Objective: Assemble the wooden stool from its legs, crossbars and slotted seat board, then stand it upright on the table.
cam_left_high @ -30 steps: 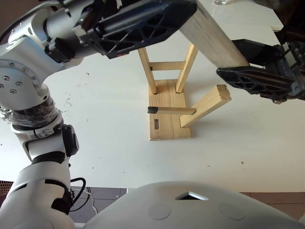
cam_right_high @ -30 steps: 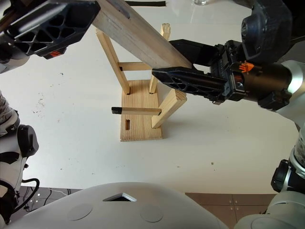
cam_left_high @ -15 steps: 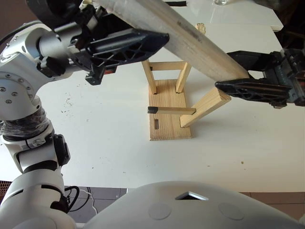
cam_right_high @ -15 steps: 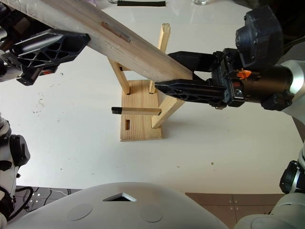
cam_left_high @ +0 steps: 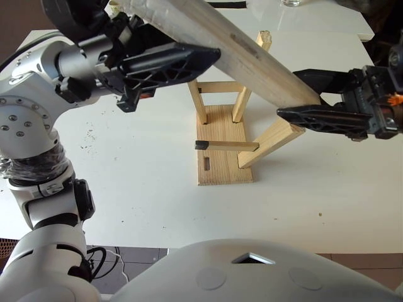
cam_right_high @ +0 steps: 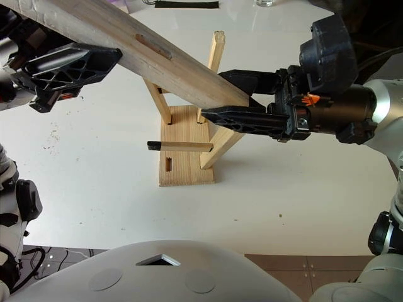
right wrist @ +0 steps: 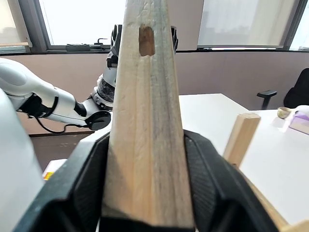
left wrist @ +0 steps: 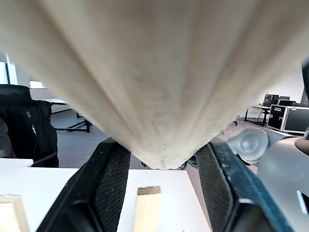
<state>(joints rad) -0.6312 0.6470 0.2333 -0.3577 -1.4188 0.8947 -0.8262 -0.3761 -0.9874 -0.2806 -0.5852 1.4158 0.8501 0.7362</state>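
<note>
A long wooden leg [cam_left_high: 252, 60] with a slot in its face hangs slanted above the table. My left gripper [cam_left_high: 211, 44] is shut on its upper end, and its fingers [left wrist: 106, 188] flank the wood. My right gripper [cam_right_high: 212, 94] is shut on the lower end, fingers [right wrist: 87, 188] pressed to both sides. Below them the slotted seat board [cam_left_high: 220, 170] lies flat. Two legs [cam_left_high: 196, 94] joined by a crossbar [cam_left_high: 220, 87] stand in it. A third leg [cam_left_high: 274, 141] leans out to the right, with a dark-tipped crossbar [cam_left_high: 227, 146] sticking out of it.
The white table [cam_left_high: 138, 163] has free room left and right of the seat board. One slot [cam_left_high: 207, 163] in the board stands empty. A glass [cam_left_high: 291, 2] and a dark strip [cam_right_high: 186, 4] lie at the far edge.
My left gripper has drawn back to the left along the held leg, which has turned so its slot shows. The right gripper has shifted slightly down. The seat board assembly has not moved.
</note>
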